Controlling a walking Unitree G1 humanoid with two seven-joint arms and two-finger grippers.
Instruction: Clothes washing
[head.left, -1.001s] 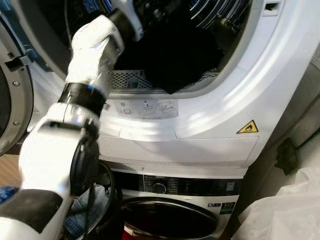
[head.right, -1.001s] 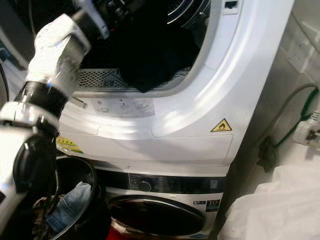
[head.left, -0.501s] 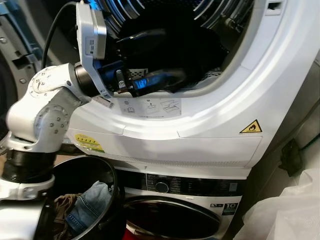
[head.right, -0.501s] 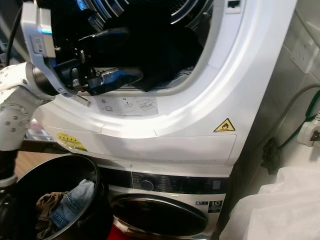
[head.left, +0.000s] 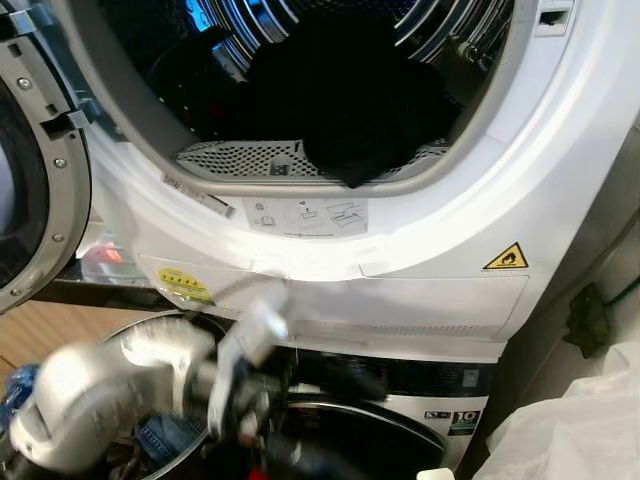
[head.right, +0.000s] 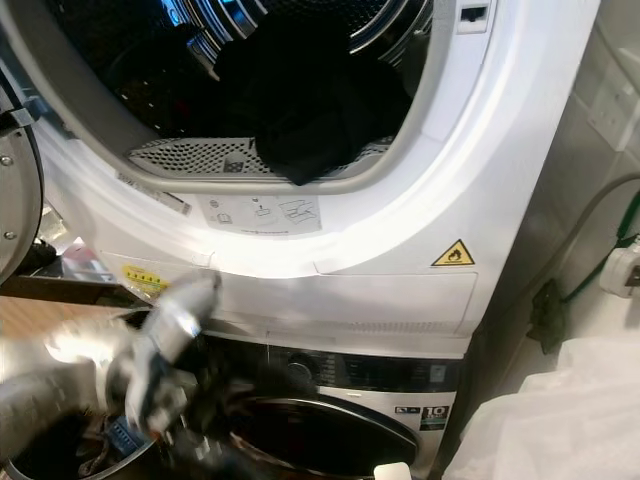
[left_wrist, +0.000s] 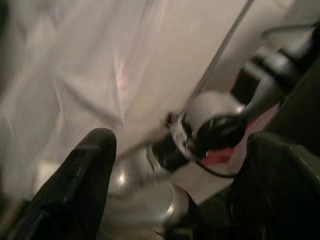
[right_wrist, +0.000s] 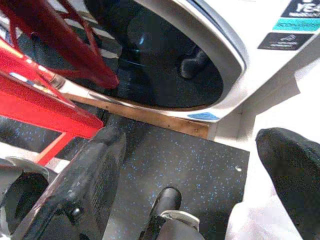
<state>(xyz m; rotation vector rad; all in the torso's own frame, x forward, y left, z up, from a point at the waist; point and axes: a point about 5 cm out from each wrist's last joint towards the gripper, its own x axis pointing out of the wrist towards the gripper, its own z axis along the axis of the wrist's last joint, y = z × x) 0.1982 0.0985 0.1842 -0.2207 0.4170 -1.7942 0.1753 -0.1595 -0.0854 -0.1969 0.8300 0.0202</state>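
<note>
Dark garment: a black mass of cloth lying in the open drum of the upper machine, heaped toward the front of the drum, with one fold hanging over the perforated grey lint filter at the lower lip of the opening. Behind the cloth the ribbed metal drum wall reflects blue light. The round door of the upper machine stands swung open at the left. On the white front panel below the opening are an instruction label, a yellow sticker and a yellow triangular warning sign.

The lower machine is stacked beneath, with a dark control strip and a dark glass door, closed; red bars stand before it in the right wrist view, above a dark speckled floor.

Left arm: strongly motion-blurred, low at the left in front of the lower machine. Left claw: its two black fingers stand wide apart with nothing between them, facing pale blurred cloth or plastic. Blue denim shows beneath the arm, its container too blurred to make out.

Right claw: fingers spread wide and empty, low above the floor near the foot of the lower machine.

White sheeting lies at the lower right, with a green cable on the wall beside the machines.
</note>
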